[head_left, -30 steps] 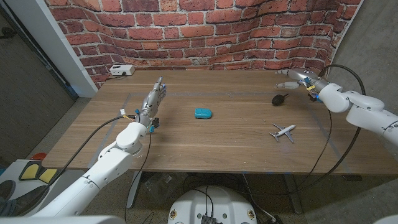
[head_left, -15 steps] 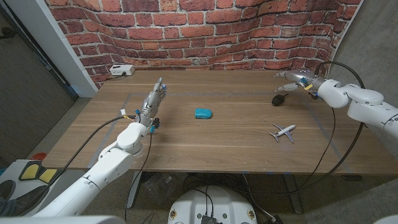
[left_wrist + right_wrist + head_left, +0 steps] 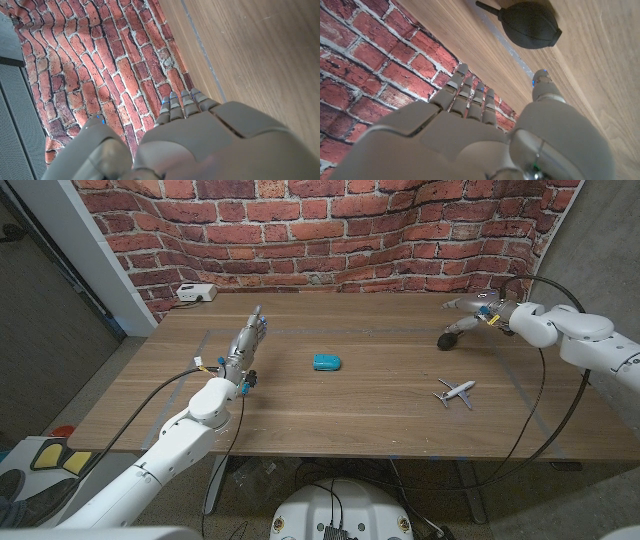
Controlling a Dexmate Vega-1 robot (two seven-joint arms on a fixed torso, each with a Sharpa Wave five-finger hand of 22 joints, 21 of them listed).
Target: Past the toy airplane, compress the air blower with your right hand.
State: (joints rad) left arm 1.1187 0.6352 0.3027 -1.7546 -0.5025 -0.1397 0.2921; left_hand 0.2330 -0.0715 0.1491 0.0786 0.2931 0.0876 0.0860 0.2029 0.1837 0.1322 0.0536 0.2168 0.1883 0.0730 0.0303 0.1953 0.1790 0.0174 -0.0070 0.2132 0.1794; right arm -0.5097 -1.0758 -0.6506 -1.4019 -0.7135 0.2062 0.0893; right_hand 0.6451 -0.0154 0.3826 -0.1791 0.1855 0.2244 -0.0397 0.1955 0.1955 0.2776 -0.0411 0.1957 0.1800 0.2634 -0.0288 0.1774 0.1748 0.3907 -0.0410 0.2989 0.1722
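No legible text or labels, seemingly.

The wooden table (image 3: 380, 395) is seen from above in the head view, facing the brick wall (image 3: 350, 230). Each wrist view is taken close along its hand's palm side; table and wall are shared.

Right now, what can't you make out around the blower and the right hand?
- Contact between right hand and air blower: head view too small; in the right wrist view the blower lies apart from the fingers.
- Left hand back: hidden by its own palm side, left wrist view.
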